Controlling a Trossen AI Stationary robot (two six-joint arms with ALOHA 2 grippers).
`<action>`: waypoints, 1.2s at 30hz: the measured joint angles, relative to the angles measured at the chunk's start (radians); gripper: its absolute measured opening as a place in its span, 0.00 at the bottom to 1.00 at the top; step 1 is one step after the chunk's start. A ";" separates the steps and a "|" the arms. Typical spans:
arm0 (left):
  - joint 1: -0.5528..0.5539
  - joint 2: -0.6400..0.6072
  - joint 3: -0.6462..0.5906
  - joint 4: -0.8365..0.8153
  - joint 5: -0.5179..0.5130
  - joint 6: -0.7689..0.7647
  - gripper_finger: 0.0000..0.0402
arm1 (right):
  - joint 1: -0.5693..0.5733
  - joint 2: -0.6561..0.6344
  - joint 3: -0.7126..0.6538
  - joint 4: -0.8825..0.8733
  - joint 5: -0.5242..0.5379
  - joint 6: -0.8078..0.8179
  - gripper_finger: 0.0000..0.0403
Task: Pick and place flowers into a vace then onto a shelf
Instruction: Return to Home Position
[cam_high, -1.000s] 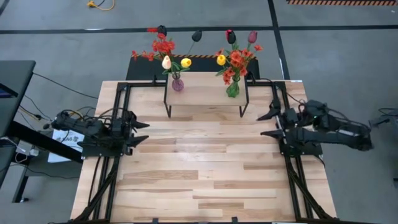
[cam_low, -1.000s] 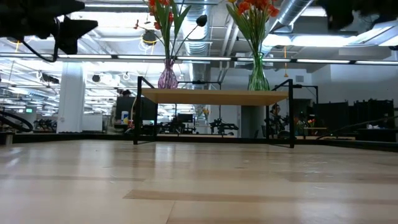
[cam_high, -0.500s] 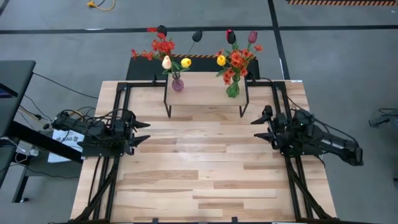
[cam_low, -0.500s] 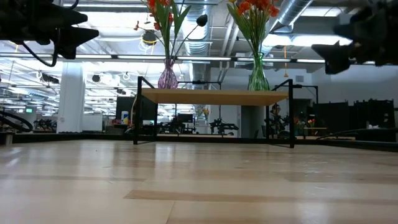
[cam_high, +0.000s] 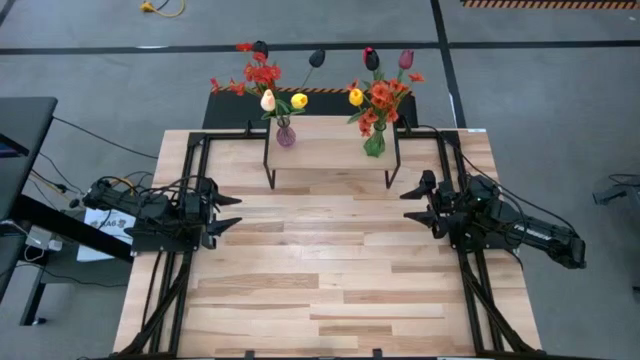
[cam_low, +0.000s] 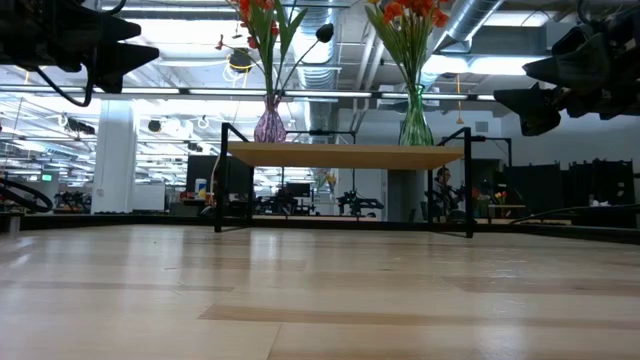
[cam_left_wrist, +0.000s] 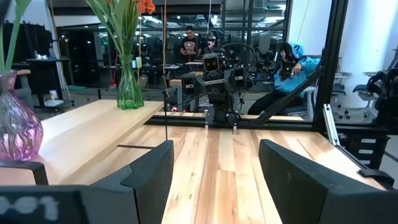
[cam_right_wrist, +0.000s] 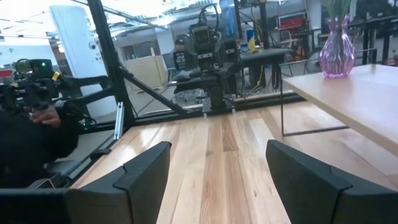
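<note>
The flowers stand with their stems in two vases on the shelf (cam_high: 330, 152) at the table's far edge. One bunch (cam_high: 262, 80) is in a purple vase (cam_high: 286, 135), the other (cam_high: 380, 95) in a green vase (cam_high: 375, 144). My left gripper (cam_high: 236, 211) hovers open at the table's left side, pointing level across the table. At the right side my right gripper (cam_high: 412, 201) is open too, facing it. Nothing lies between either pair of fingers (cam_left_wrist: 149, 180) (cam_right_wrist: 146, 180). The left wrist view shows the purple vase (cam_left_wrist: 15, 127) and the green vase (cam_left_wrist: 127, 87).
Black frame rails (cam_high: 185, 200) run along the table's left and right sides. The bare wood planks (cam_high: 330, 270) stretch between the arms, in front of the shelf's thin black legs (cam_low: 218, 180). People sit and stand in the room beyond (cam_left_wrist: 292, 59), and a hand (cam_right_wrist: 43, 115) shows off the table.
My right gripper has come down toward the table and swung a little toward the table's left, rolling slightly; it stays open. The left arm, the vases and the flowers keep their places.
</note>
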 joint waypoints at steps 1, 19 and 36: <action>0.000 0.000 0.000 -0.002 0.001 -0.011 0.56 | 0.000 0.000 0.000 0.000 0.000 0.000 0.65; 0.000 0.000 0.000 -0.317 0.001 -0.182 0.56 | 0.000 0.000 -0.001 0.000 0.002 0.001 0.65; 0.000 0.002 0.001 -0.354 0.001 -0.204 0.56 | 0.000 0.000 -0.002 0.000 0.002 0.002 0.65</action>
